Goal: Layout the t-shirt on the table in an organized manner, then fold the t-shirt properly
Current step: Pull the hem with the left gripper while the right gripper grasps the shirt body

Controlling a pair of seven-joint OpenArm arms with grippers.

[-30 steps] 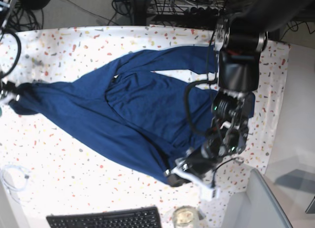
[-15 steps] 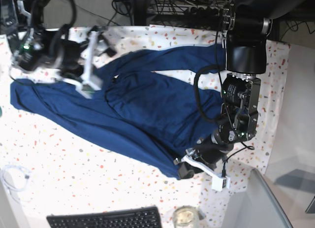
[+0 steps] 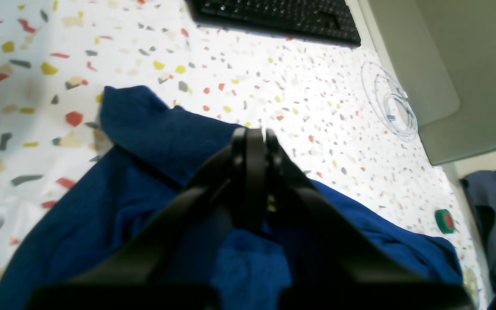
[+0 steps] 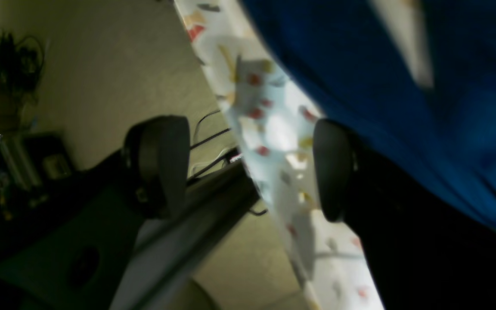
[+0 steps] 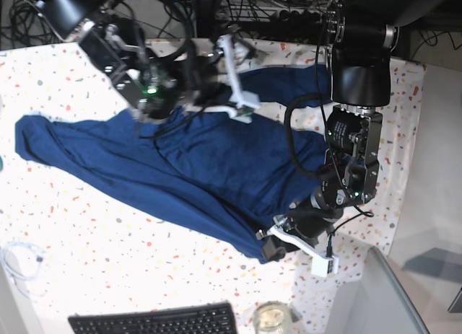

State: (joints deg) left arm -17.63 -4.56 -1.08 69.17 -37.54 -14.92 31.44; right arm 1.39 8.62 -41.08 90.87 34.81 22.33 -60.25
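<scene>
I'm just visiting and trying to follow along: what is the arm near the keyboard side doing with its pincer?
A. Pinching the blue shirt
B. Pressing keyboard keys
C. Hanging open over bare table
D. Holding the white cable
A: the left gripper is shut on the t-shirt, pinching its edge.

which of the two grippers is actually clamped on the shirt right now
The left gripper: its jaws are pinched shut on a fold of the t-shirt. The right gripper is open with nothing between its jaws.
</scene>
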